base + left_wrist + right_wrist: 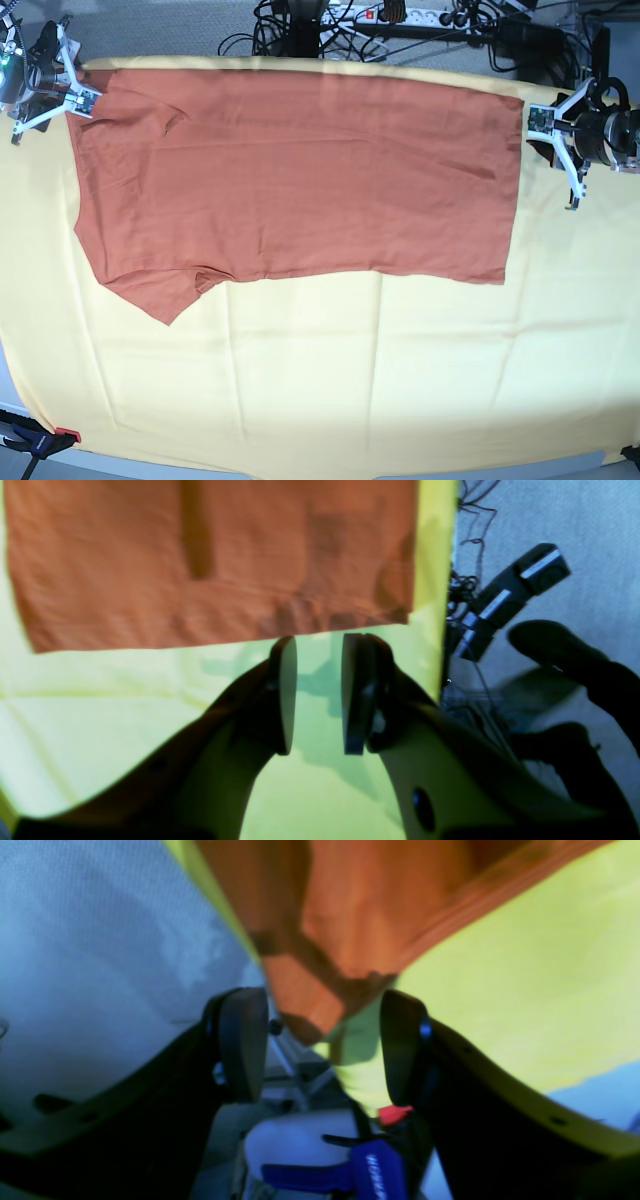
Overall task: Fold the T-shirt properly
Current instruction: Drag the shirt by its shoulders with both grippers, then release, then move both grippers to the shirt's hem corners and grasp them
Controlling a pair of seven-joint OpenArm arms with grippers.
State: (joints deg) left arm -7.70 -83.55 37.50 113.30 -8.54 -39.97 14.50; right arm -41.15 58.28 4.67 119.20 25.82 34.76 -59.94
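I've got the shirt (300, 180) spread flat across the upper half of the yellow cloth (330, 380), one sleeve (160, 290) poking down at the base view's lower left. My left gripper (552, 135) sits at that view's right, just off the shirt's side edge, not touching it that I can see. On the left wrist camera the left gripper (319, 692) is released, a clear gap between the pads (287, 695), nothing between them but bare yellow cloth (100, 705); the shirt's (210, 560) straight edge lies just beyond the fingertips, and its corner is up and to the right. Past the cloth's edge there, grey floor and a tangle of cables (470, 590).

My right gripper (82, 100) is at the base view's top left, right at the shirt's far corner. On the right wrist camera it's spread wide (325, 1040), and a corner of the shirt (325, 940) hangs into the gap between the fingers (242, 1040), blurred, nothing clenched on it. Whether either pad touches fabric, I cannot tell.

Room: the whole lower half of the cloth lies bare below the shirt's bottom edge. A clamp (40, 440) grips the cloth's lower left corner.
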